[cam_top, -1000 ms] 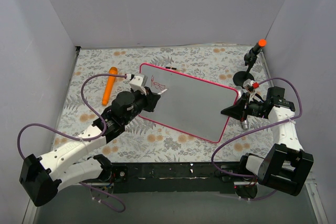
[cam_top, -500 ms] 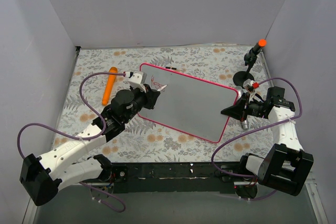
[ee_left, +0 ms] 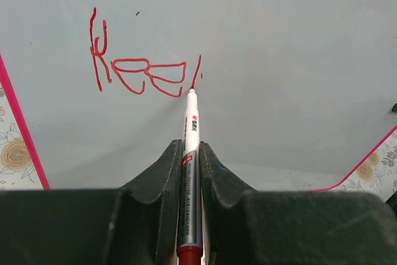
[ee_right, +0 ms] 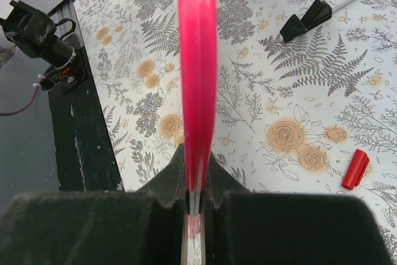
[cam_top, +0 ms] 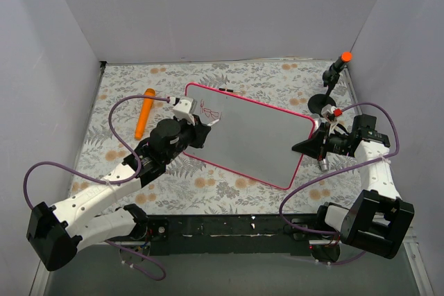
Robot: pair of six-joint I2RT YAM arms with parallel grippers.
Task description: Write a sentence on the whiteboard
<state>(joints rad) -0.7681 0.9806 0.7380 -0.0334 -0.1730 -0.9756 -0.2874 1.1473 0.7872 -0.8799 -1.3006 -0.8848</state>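
Near the far-left corner of the whiteboard (cam_top: 257, 136), more red ink than a second ago: then "Kee" mostly written, now "Kee" plus the start of a slanted stroke, as read from the left wrist view. Shows the left gripper (cam_top: 206, 125) only slightly shifted over that second, pinched tight on the marker (ee_left: 190, 134), with the tip set at the foot of the new stroke. Means, on judgement, the sentence (ee_left: 141, 72) under way but barely begun: one unfinished word, and wide bare board beyond it.

Finds no change on the other side: right gripper (cam_top: 313, 145) clamped on the pink frame at the board's near-right end, unmoved, probably bracing against the pen's push.

Lies across the middle of the flowered table (cam_top: 229, 185), with the long axis running diagonally from far left to near right and one short end toward each arm. Runs the writing along that axis, from the left arm's end toward the right arm's. Cannot tell whether flat or tipped up on its feet.
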